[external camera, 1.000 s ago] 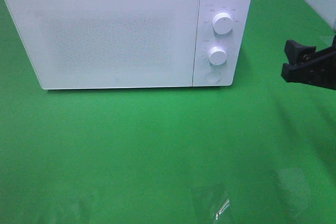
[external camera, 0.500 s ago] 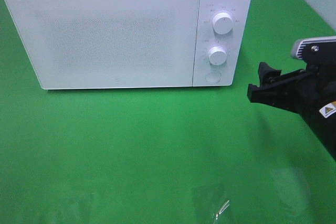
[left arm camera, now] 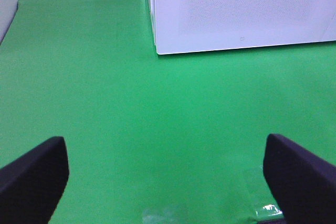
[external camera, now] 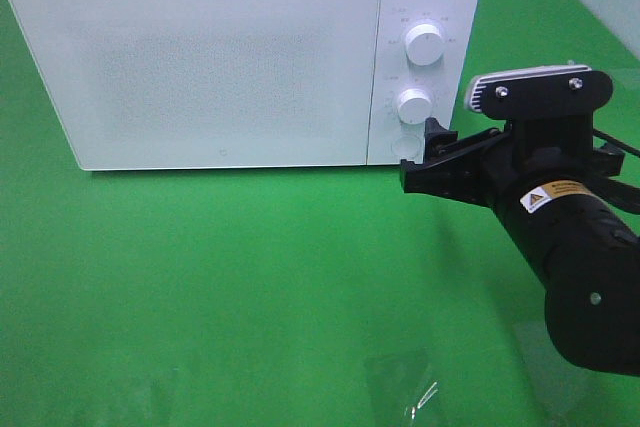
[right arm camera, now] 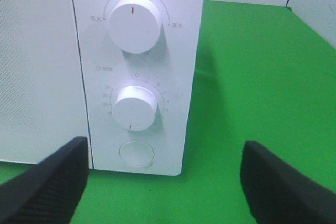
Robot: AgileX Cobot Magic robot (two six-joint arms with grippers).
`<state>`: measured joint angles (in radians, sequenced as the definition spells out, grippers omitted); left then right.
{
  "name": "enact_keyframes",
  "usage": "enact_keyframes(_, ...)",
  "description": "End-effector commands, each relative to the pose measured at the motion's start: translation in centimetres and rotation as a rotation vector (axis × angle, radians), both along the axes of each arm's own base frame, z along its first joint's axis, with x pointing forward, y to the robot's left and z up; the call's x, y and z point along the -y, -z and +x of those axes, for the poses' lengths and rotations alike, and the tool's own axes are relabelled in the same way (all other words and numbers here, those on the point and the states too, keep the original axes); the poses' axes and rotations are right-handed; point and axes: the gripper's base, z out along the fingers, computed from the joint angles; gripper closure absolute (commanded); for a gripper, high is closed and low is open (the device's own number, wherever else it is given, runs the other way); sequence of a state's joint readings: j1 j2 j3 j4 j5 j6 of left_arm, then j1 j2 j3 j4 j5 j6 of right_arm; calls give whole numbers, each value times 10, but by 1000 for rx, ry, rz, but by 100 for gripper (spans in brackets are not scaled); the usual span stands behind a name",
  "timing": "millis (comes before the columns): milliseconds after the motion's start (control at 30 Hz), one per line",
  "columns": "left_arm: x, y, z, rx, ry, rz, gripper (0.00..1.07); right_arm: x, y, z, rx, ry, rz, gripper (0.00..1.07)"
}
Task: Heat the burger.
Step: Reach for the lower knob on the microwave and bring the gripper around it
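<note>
Nearest the camera, in front of the microwave [external camera: 220, 57], a few clear shiny patches [external camera: 400, 382] lie flat on the green cloth [external camera: 250, 277].

The left gripper [left arm camera: 165, 142] shows only in its own wrist view. It hangs over bare cloth, well out from the microwave's front left corner. Its two black fingers [left arm camera: 31, 177] are spread wide with nothing between them but cloth.

Closer to the microwave, the right arm [external camera: 580, 277] reaches in from the right side; it is black and carries a yellow warning label [external camera: 548, 197]. Its right gripper [external camera: 420, 154] sits just in front of the bottom of the microwave's control panel. The jaws are spread wide and hold nothing. In the right wrist view the round button [right arm camera: 137, 153] at the foot of the panel appears between the two fingers. Whether a fingertip touches the panel cannot be told.

The microwave stands at the back of the cloth, white, with its door shut. Its panel is on the right: an upper knob [right arm camera: 135, 23] with a red mark pointing straight up, a lower knob [right arm camera: 136, 106] under it, then the button.

The burger shows in none of the views, and the frosted door front does not let the inside be seen, so where it is cannot be told.
</note>
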<state>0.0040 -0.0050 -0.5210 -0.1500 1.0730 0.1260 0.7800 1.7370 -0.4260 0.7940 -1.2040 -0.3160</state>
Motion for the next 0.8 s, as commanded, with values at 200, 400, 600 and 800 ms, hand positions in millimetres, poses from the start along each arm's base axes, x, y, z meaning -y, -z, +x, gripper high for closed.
enact_keyframes(200, 0, 0, -2, 25, -7, -8, 14, -12, -6, 15, 106, 25, -2, 32)
enact_keyframes(400, 0, 0, -2, 25, -7, -8, 14, -22, 2, 25, 101, 23, -8, 32)
enact_keyframes(600, 0, 0, -2, 25, -7, -7, 14, -25, 11, 43, 100, 24, -28, 32)
enact_keyframes(800, 0, 0, -2, 25, -7, -7, 14, -23, 9, 60, 125, 34, -22, 32)
